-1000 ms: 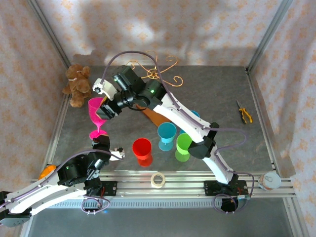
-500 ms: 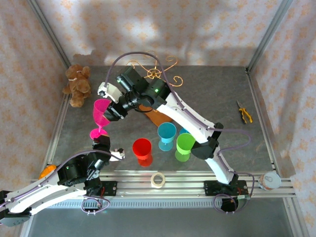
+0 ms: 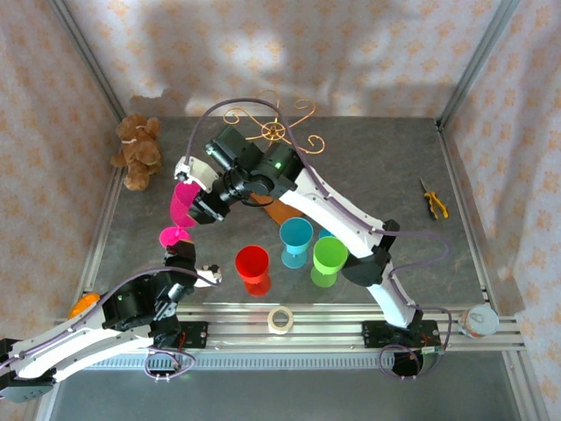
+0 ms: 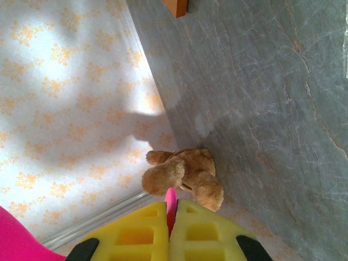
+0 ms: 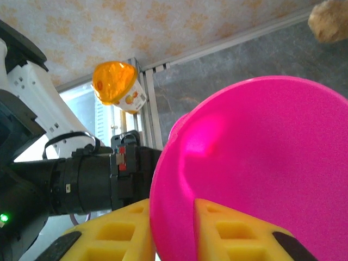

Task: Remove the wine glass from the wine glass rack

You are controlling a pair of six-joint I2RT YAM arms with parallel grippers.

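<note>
Above the table (image 3: pixel 386 167), the wine glass (image 3: pixel 182 207) is pinched by the left hand (image 4: pixel 171 209). Its rim is between the right hand's closing fingers.

The top external camera is looking steeply down from above and behind the arm bases, taking in the whole table (image 3: pixel 394 175) from afar. The left wrist camera is riding close over the left pincer (image 4: pixel 171 212), facing along the table toward the teddy bear (image 4: pixel 185 174) at the wall; the right wrist camera is pressing close to the pink wine glass (image 5: pixel 261 174), facing back toward the left arm (image 5: pixel 76 182). Bear and glass are also showing from above.
</note>
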